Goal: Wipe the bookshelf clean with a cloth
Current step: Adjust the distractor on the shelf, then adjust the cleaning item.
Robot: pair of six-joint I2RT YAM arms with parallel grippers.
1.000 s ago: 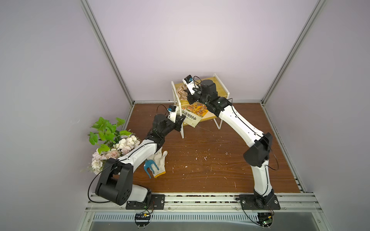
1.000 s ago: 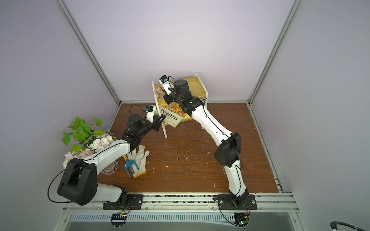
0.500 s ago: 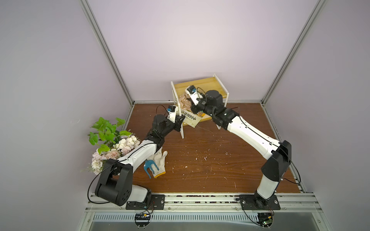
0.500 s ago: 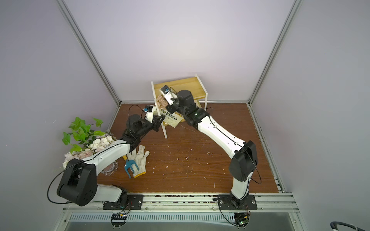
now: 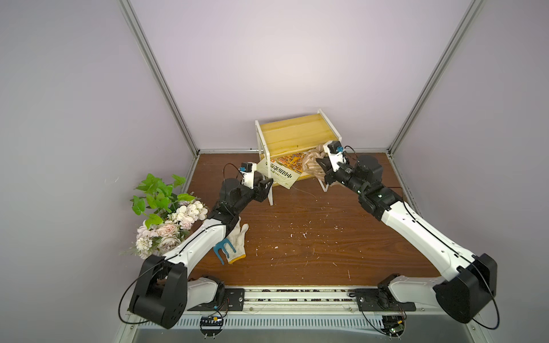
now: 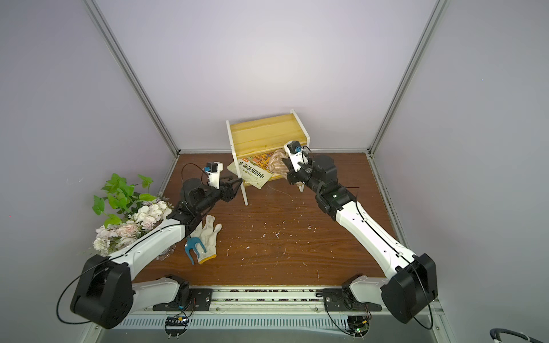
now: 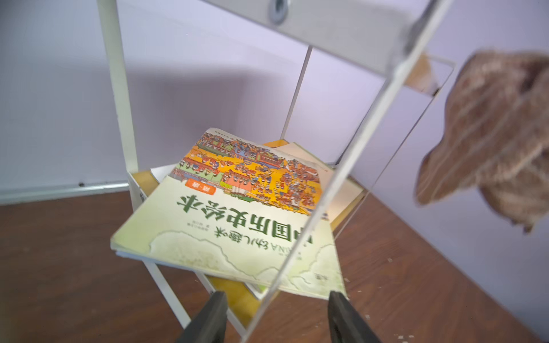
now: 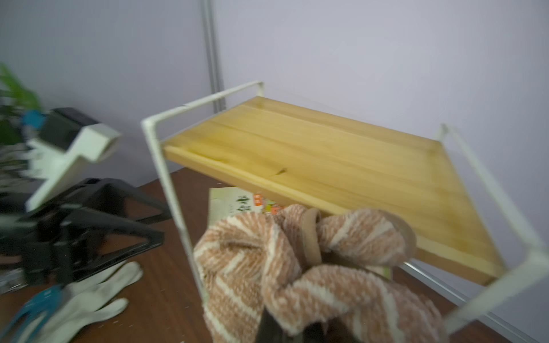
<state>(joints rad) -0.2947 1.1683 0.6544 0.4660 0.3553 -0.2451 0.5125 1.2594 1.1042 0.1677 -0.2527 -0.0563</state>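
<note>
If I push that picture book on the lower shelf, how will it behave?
The picture book overhangs the lower board of the bookshelf, so a push would probably slide it off. It looks thin and soft-covered, so likely to flex if pinched.

The bookshelf point(image 5: 294, 136) has a white frame and yellow wood-grained boards, the cloth point(image 5: 313, 161) is tan-brown with thin pale stripes, the book point(image 5: 279, 173) is pale green with an orange-yellow picture, and the glove point(image 5: 237, 242) is white with a yellow cuff.
</note>
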